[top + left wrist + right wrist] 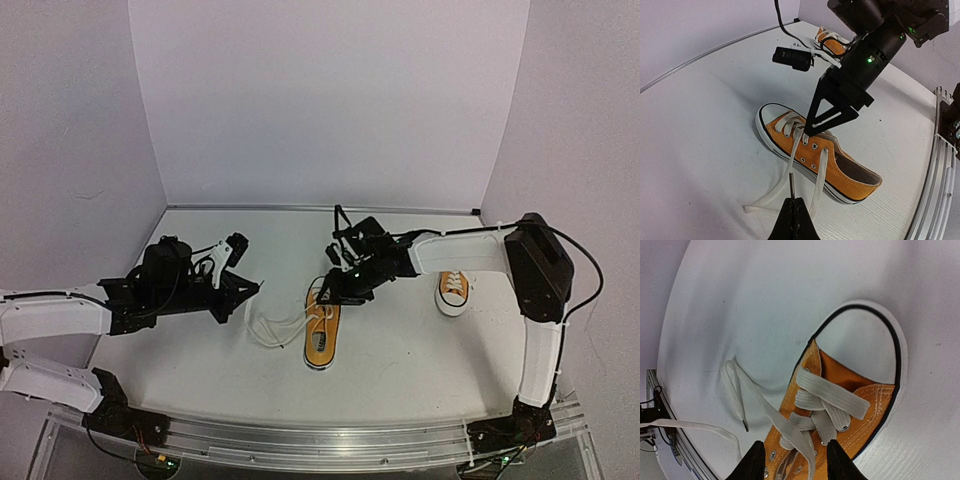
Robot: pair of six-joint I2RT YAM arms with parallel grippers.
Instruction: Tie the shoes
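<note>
Fingers (pixel 754 462) of right gripper (pixel 795 445) standing apart, straddling long white laces (pixel 827 396) of orange-yellow canvas sneaker (pixel 836 371); left gripper (pixel 792 211) fingers pressing together.

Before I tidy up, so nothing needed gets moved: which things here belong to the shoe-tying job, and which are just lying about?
Job: near shoe, its laces, far shoe, left gripper, right gripper.
Not the job: table, aluminium rail.
</note>
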